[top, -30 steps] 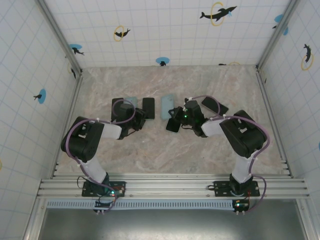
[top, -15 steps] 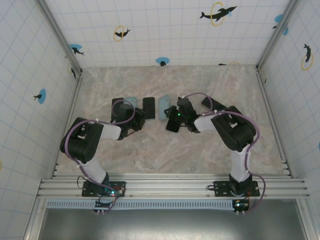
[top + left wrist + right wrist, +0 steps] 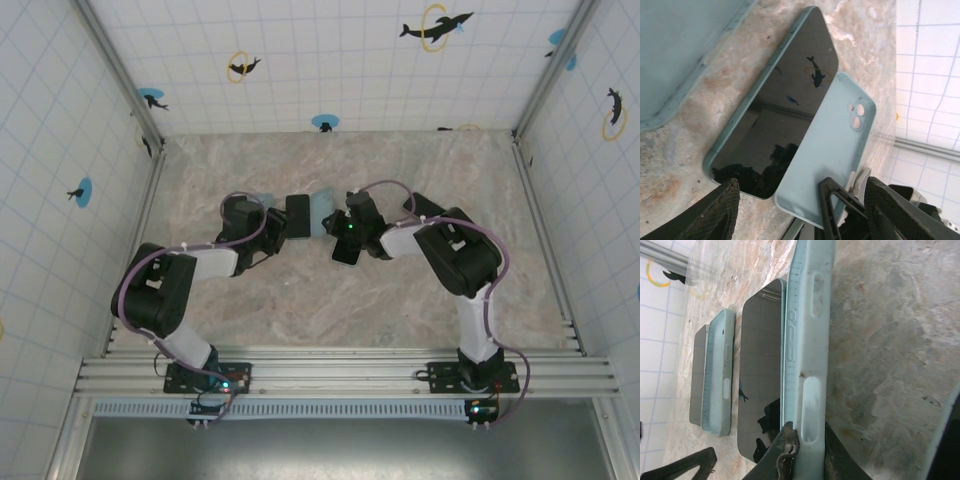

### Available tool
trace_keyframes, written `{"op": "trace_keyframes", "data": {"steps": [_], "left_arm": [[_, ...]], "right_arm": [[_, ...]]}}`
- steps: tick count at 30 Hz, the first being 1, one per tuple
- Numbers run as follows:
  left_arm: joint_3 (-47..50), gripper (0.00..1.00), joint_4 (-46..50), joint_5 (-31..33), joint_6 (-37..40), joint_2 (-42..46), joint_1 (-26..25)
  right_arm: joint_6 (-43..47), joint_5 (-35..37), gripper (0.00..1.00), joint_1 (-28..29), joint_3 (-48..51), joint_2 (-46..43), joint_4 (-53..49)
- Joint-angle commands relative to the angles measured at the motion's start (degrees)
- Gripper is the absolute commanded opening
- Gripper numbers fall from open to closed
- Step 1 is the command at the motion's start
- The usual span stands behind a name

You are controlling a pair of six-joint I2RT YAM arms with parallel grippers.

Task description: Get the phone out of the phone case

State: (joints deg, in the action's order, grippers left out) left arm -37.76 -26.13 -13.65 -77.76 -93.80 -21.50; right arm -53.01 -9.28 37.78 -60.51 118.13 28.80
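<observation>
The right jaws are clamped on one end of a pale blue silicone phone case (image 3: pixel 807 330). The case stands tilted on a long edge, its open inner side turned toward the left wrist camera. Its low edge touches the side of a dark-screened rectangular phone with a blue-green rim (image 3: pixel 775 115), which lies flat, screen up, on the marbled stone-pattern tabletop (image 3: pixel 300 300). No handset sits inside the held case. The left jaws stand apart, gripping nothing, just short of one short end of the flat phone. On the flat phone's far side from the held case lies a second pale blue case (image 3: pixel 720 375), and beside that another dark slab phone (image 3: pixel 697 375).
</observation>
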Motion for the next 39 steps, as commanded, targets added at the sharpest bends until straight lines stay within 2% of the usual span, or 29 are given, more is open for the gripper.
{"op": "trace_keyframes", "data": {"steps": [1,8,28,35,39], "left_arm": [[-1.6,0.68,2.7,0.8,2.7,2.0,0.7],[-2.7,0.68,3.1,0.0,3.5,1.7,0.6],[-5.6,0.68,4.7,-2.0,5.9,0.8,0.8],[-5.9,0.69,4.6,-3.0,6.3,0.9,0.8],[-5.8,0.69,4.5,-3.4,6.6,1.1,0.7]], "right_arm": [[2.2,-1.6,0.16,0.1,-1.9,1.4,-1.3],[3.6,-3.1,0.18,-0.1,-2.3,1.3,-2.9],[17.4,1.5,0.57,-2.6,-3.4,-6.5,-13.7],[20.2,4.4,0.63,-4.1,-1.4,-11.0,-18.2],[19.0,10.1,0.82,-3.7,1.2,-15.2,-23.3]]}}
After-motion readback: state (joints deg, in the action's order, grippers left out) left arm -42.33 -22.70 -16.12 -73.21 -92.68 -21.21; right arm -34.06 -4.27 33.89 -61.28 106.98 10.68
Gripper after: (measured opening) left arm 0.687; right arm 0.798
